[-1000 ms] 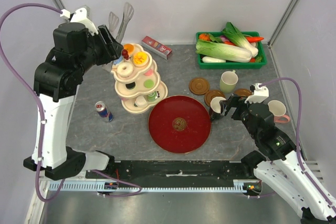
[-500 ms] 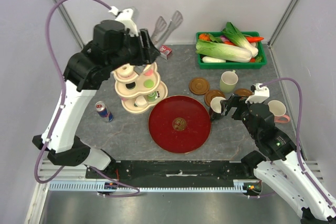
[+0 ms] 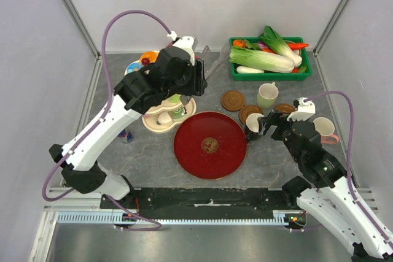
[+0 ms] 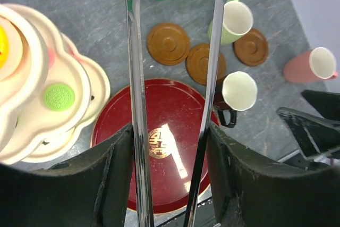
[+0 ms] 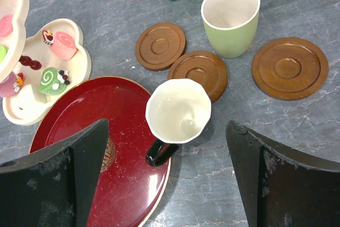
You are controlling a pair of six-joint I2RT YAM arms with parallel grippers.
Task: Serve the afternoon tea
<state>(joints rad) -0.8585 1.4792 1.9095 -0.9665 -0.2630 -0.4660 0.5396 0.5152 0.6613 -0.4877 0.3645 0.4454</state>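
Nearest me, the right gripper [image 5: 167, 126] hangs wide apart and empty just above the black mug [image 5: 178, 111]. The mug stands at the red tray's [image 3: 210, 145] right edge, its handle reaching over the rim. It looks hard, glazed and slick, and likely light; I'd pinch 1 wall across the lip, or take the handle. Just beyond the tray's far-right side lie 3 brown coasters [image 5: 199, 73], flat and stiff, with the pale green mug [image 5: 230, 17] standing among them. Beyond the tray's far side, up in the air, the left gripper [image 4: 170, 128] is clamped on metal tongs [image 4: 137, 104], blades parted. Left of the tray, the tiered stand [image 5: 21, 107] carries the swirl cakes [image 5: 51, 81]. They look small, light and probably easy to flick away, so the tongs should close gently across their sides.
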